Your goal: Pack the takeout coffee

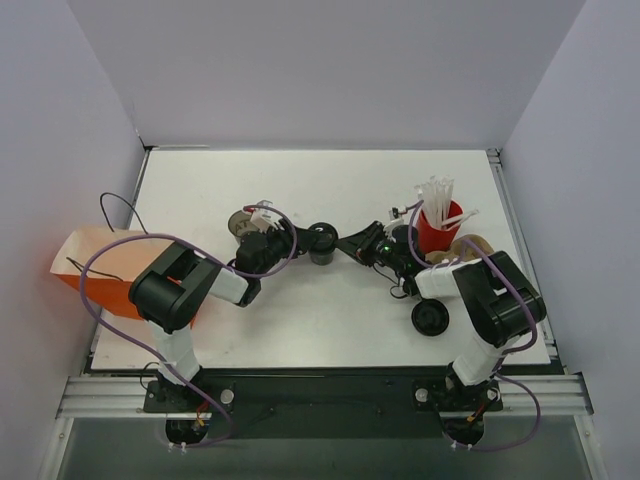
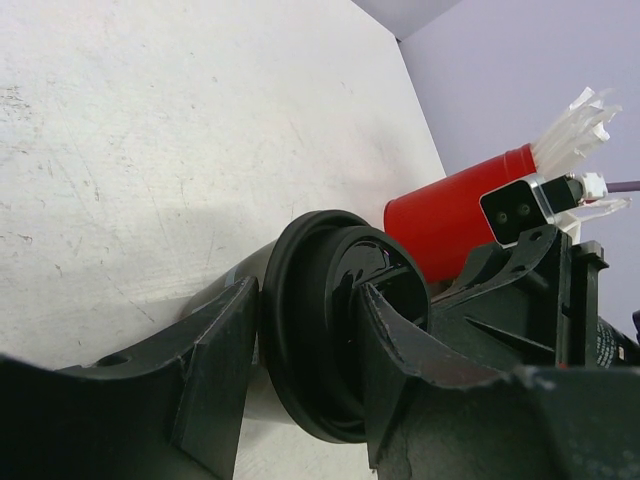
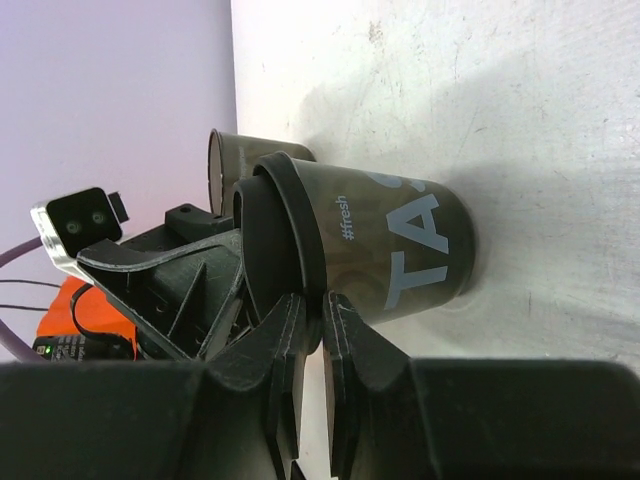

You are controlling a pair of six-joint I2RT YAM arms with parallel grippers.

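Top view, white tabletop [image 1: 300, 320]: both arms reached to its middle.
Top view, takeout coffee [image 1: 320, 240]: small dark cup with a black round lid, upright near the table's centre, between the two grippers.
Top view, left gripper [image 1: 300, 241]: at the cup from the left.
Top view, right gripper [image 1: 347, 243]: at the cup from the right.
Top view, lidless dark cup [image 1: 240, 222]: behind the left gripper, apart from the coffee.
Top view, red cup [image 1: 440, 232]: plastic, holding white stirrers [image 1: 435, 195], at the right rear.
Top view, flat black lid disc [image 1: 430, 317]: lay alone by the right arm.
Top view, orange paper bag [image 1: 92, 265]: at the table's left edge.
Left wrist, takeout coffee [image 2: 315, 310]: lid filled the gap between the fingers.
Left wrist, fingers [image 2: 215, 370]: held apart and clamped on the coffee, one against the wall under the rim, the other across the lid's top.
Left wrist, red cup [image 2: 450, 215]: beyond the lid.
Right wrist, takeout coffee [image 3: 400, 250]: grey lettering on its wall, base on the table.
Right wrist, fingers [image 3: 290, 350]: drawn almost together, pinching the lid's rim at their tips.
Right wrist, lidless dark cup [image 3: 230, 155]: behind the coffee.
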